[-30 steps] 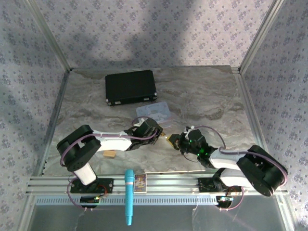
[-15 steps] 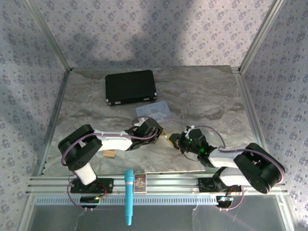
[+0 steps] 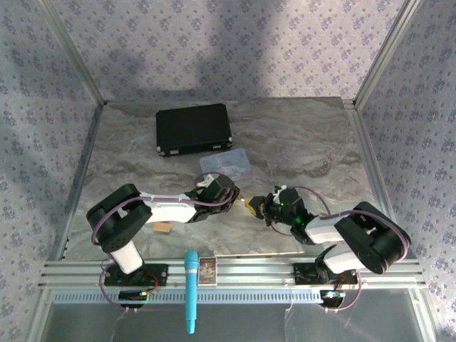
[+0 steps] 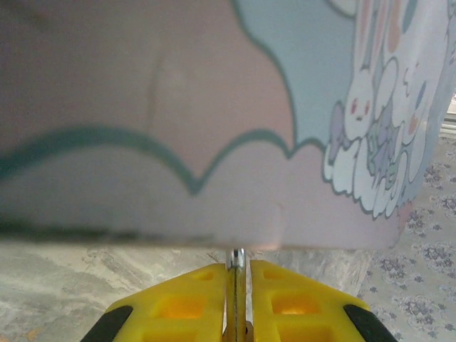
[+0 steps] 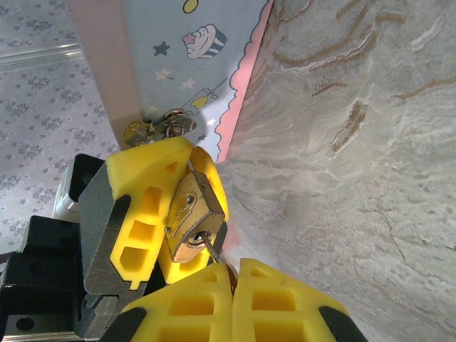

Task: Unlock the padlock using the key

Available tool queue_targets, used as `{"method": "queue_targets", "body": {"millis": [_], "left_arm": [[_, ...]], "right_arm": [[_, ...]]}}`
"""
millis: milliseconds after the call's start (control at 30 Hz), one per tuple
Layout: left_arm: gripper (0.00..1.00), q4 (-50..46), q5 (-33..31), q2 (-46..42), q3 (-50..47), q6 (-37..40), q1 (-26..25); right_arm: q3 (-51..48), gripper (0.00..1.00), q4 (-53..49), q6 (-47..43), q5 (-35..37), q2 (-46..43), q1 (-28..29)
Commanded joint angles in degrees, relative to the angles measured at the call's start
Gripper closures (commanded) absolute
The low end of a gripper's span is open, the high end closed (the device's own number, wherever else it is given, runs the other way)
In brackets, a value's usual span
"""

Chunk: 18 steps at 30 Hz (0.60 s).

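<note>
Scuffed, boxy brass padlock (image 5: 191,210) mid-table (image 5: 342,142), thin silver shackle clamped in left pincer (image 4: 237,276). Slim silvery key (image 5: 209,251) pinched tight in right pincer (image 5: 231,285), shaft meeting keyhole. Pale blue tin (image 5: 189,57) (cartoon print) crowds close at 12 o'clock. Black case (image 3: 193,128) beyond, at 11 o'clock.

Even soft daylight, broad shadow on back wall (image 3: 214,64); left wrist view blurred close-up, right wrist sharp
</note>
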Motion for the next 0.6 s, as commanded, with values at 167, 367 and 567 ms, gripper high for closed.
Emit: {"method": "queue_targets", "body": {"millis": [167,367,567], "left_arm": [[1.0,4.87,8.22,0.14,3.29,-1.44,-2.74],[1.0,3.59,8.21,-0.61,3.43,-1.01,-2.58],[1.0,7.16,9.13,0.85,2.19,-2.13,-2.57]], "right_arm": [[4.29,1.0,14.29,4.8,-2.35,7.61,-1.72],[6.0,1.0,15.62,4.88,-3.39,10.0,-2.18],[6.54,1.0,17.21,6.07,-6.42,12.31,-4.82]]}}
